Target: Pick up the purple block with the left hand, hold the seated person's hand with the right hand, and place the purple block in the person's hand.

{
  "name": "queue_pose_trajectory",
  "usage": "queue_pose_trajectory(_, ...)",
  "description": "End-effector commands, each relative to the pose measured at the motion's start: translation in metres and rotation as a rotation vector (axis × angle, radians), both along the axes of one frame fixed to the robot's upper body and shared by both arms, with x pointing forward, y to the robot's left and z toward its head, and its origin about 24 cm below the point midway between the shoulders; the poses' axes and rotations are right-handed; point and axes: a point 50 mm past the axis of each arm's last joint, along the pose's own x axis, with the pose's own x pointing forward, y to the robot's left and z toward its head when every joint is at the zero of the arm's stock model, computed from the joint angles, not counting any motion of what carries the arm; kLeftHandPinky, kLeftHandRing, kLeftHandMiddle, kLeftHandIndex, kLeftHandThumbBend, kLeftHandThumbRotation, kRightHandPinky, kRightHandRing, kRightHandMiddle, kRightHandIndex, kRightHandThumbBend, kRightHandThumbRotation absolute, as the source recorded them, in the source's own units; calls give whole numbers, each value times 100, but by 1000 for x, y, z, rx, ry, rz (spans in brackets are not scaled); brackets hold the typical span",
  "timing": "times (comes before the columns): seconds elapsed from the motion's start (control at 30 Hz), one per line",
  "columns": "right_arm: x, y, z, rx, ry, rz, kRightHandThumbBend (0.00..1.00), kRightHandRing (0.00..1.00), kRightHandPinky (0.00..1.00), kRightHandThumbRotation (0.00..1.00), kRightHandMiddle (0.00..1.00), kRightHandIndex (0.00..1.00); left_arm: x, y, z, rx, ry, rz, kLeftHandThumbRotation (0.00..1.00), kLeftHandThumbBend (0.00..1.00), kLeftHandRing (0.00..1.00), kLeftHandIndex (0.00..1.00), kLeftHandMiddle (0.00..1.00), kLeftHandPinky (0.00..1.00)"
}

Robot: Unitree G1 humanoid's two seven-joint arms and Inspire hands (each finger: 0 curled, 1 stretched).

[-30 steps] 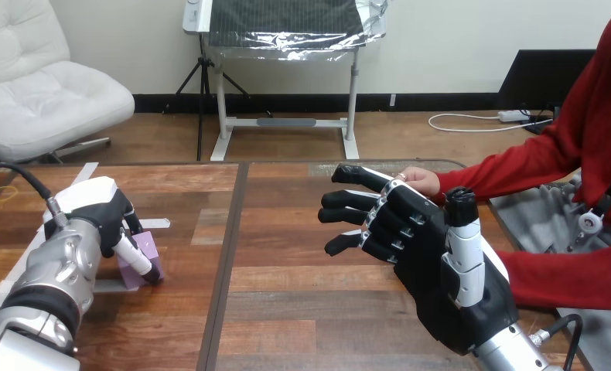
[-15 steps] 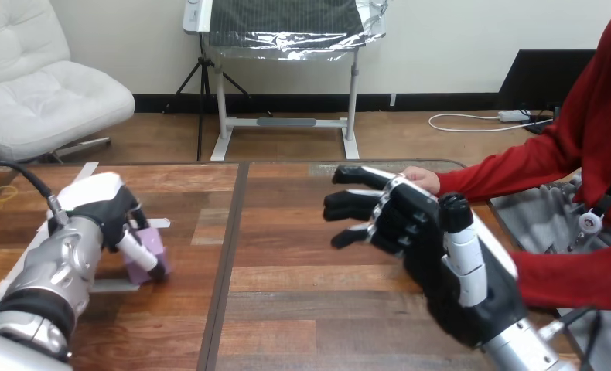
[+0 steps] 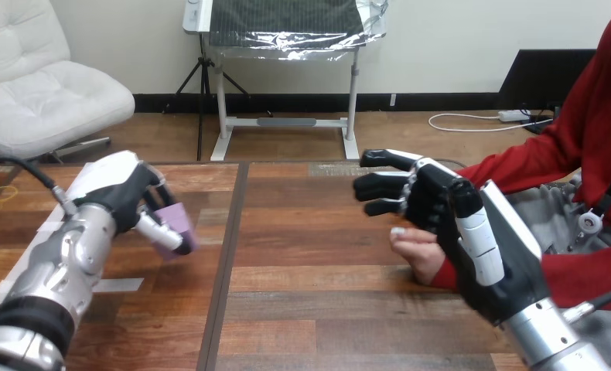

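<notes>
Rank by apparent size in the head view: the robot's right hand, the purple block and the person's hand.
1. The right hand, clearly largest.
2. The person's hand, partly hidden behind it.
3. The purple block, partly covered by the left hand; these two look close, so their order is unsure.

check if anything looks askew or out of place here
Nothing is spilled or damaged. The block sits tilted in the left hand; the right hand is open beside the person's hand.
</notes>
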Motion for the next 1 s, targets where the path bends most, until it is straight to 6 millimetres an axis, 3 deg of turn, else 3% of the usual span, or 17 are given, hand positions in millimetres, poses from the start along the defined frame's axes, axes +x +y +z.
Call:
queue_pose_trajectory(0.0, 25, -10, 33, -113, -208, -74, 81, 71, 68, 96, 71, 75, 4, -18, 51, -86, -238, -128, 0, 72, 37, 44, 43, 31)
queue_pose_trajectory(0.47, 51, -32, 44, -281, -268, -171, 79, 74, 67, 89, 74, 76, -25, -32, 75, -244, -397, -178, 0, 66, 36, 42, 42, 32)
queue_pose_trajectory(0.8, 67, -48, 52, -418, -283, -192, 75, 74, 63, 87, 77, 78, -45, -31, 85, -295, -477, -175, 0, 64, 40, 43, 43, 37)
queue_pose_trajectory(0.97, 75, -56, 53, -475, -255, -208, 75, 75, 63, 85, 78, 79, -55, -29, 87, -337, -521, -165, 0, 65, 38, 43, 42, 35)
